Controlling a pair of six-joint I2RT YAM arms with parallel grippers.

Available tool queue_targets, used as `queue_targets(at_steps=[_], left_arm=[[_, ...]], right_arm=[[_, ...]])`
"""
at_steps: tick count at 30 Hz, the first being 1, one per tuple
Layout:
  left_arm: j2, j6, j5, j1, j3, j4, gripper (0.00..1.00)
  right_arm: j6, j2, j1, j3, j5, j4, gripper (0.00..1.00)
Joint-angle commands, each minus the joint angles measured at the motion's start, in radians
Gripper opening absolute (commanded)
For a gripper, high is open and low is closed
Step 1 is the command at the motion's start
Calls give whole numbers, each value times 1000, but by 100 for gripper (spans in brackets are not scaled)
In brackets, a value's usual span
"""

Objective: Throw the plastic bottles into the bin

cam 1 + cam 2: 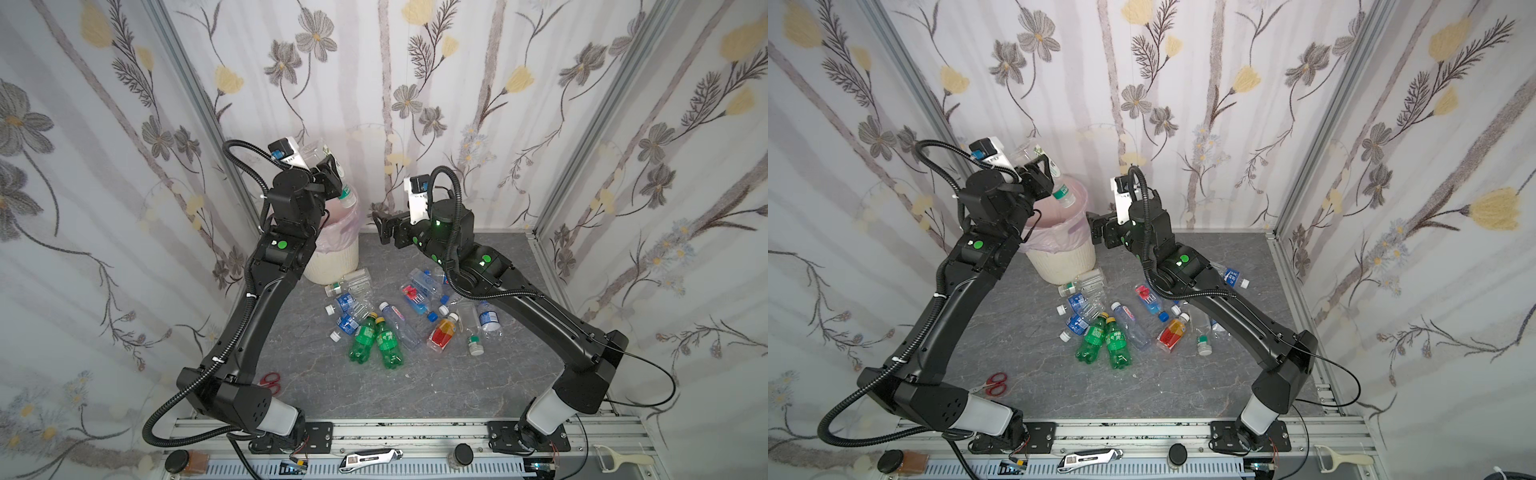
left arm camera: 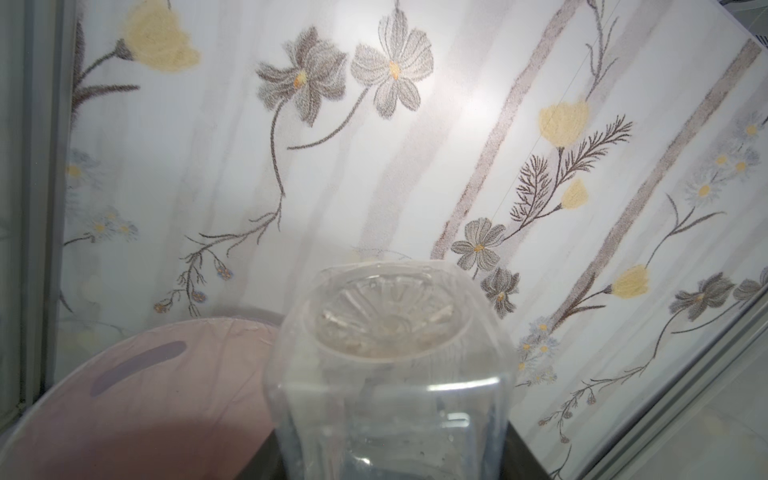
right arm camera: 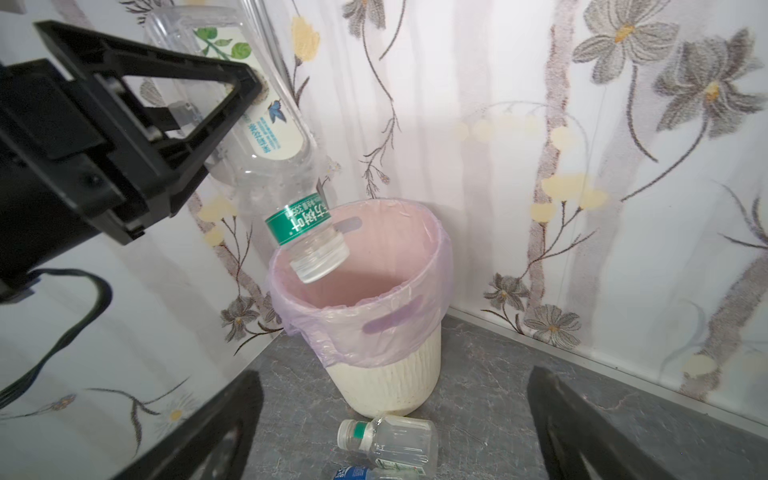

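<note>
Floral-papered walls (image 1: 457, 62) surround a grey marbled tabletop (image 1: 415, 386). At its far left stands the pink-lined bin (image 3: 386, 382); above it the left gripper (image 1: 332, 178) clasps a clear green-banded bottle (image 3: 270, 137), cap down. The right gripper (image 1: 383, 228) gapes empty. Other bottles (image 1: 388, 338) litter mid-table.

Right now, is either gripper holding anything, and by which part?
The left gripper holds a clear bottle by its labelled mid-body, cap tilted down over the bin. The right gripper is open and empty.
</note>
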Motion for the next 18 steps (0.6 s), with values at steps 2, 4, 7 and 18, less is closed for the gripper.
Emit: queue_targets(at_steps=[2, 4, 7, 18], left_arm=[[-11, 75, -45, 23, 67, 24, 44], [-3, 90, -59, 34, 100, 24, 45], [27, 74, -56, 71, 115, 25, 46], [220, -94, 170, 204, 83, -4, 100]], right_arm=[[-39, 16, 3, 34, -12, 49, 100], [-41, 19, 4, 34, -8, 51, 100], [-46, 33, 4, 34, -4, 41, 100], [-30, 68, 0, 22, 13, -14, 100]])
